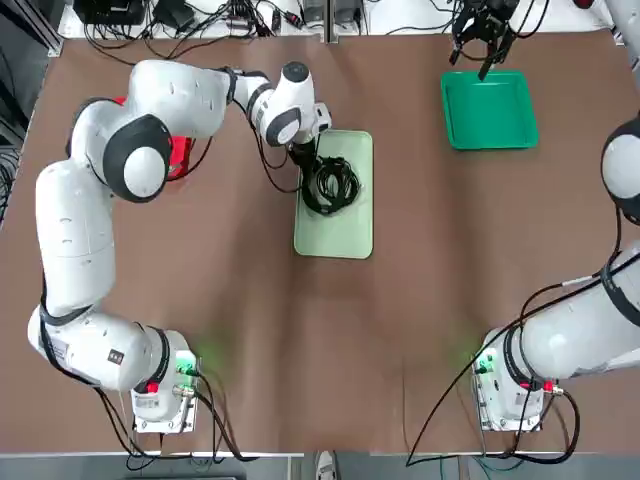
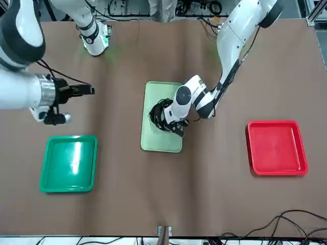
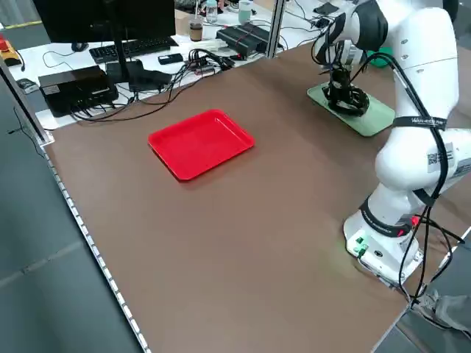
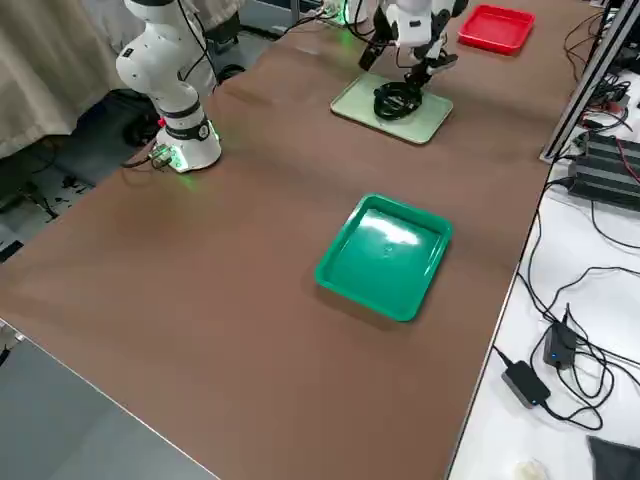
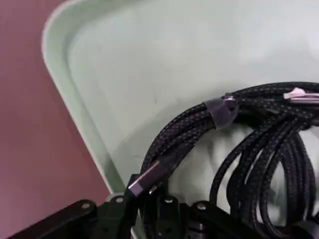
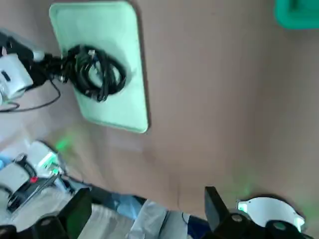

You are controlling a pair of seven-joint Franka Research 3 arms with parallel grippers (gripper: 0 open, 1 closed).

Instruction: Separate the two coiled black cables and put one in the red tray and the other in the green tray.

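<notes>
The two black cables (image 1: 331, 184) lie in one tangled heap, so it is hard to see where one coil ends and the other begins. They sit in the pale green tray (image 1: 335, 235), around the middle. In the top view, most of the red tray (image 1: 179, 155) is hidden under the left arm; the front view shows it whole. The tips of the left gripper (image 1: 302, 156) are buried in the heap and cannot be seen clearly.

There are three trays on the tabletop: one pale green, one red, one dark green. There are two arms.

The left arm reaches over the red tray and bends down to the pale green tray. Its fingers are clenched on the cables at the edge of the heap nearest the red tray.

The right gripper (image 1: 483, 40) hangs in the air just past the far edge of the green tray (image 1: 489, 110), well apart from the pale green tray. Its fingers (image 6: 215, 206) are spread wide and hold nothing.
</notes>
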